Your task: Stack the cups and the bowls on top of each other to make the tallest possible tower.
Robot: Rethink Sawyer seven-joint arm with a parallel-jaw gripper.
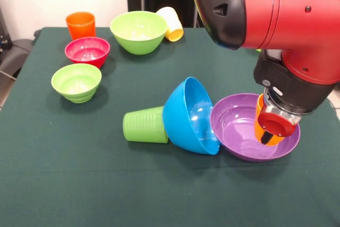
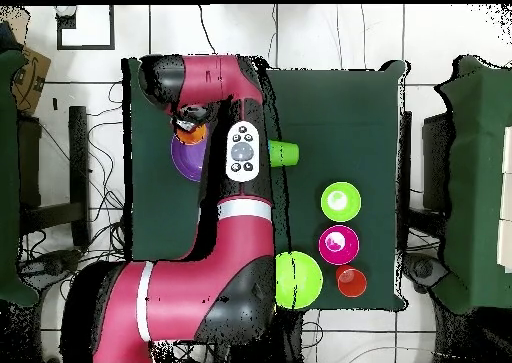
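The red and black arm comes down at the right of the front view, and its gripper (image 1: 272, 126) hangs over the wide, shallow, glossy purple plastic bowl (image 1: 241, 131), at about 3 o'clock inside it. An orange-yellow plastic cup (image 1: 260, 123) sits at the gripper, partly hidden by it; whether the gripper is clamped on it or open cannot be told.

At the purple bowl's 9 o'clock, touching its rim, the large glossy blue plastic bowl (image 1: 188, 115) is tipped on its side with its mouth toward the purple bowl. The ribbed green plastic cup (image 1: 144, 125) lies on its side against the blue bowl's 9 o'clock.

Well apart, toward 10 o'clock on the dark green table (image 1: 64, 158), stand 5 more pieces: the small lime green bowl (image 1: 76, 82), the small red bowl (image 1: 87, 51) just beyond it, the orange cup (image 1: 80, 24) behind that, the large lime green bowl (image 1: 138, 31), and a pale yellow cup (image 1: 171, 23) tipped on its side beside that bowl's 3 o'clock.

In the overhead view the arm covers the blue bowl.
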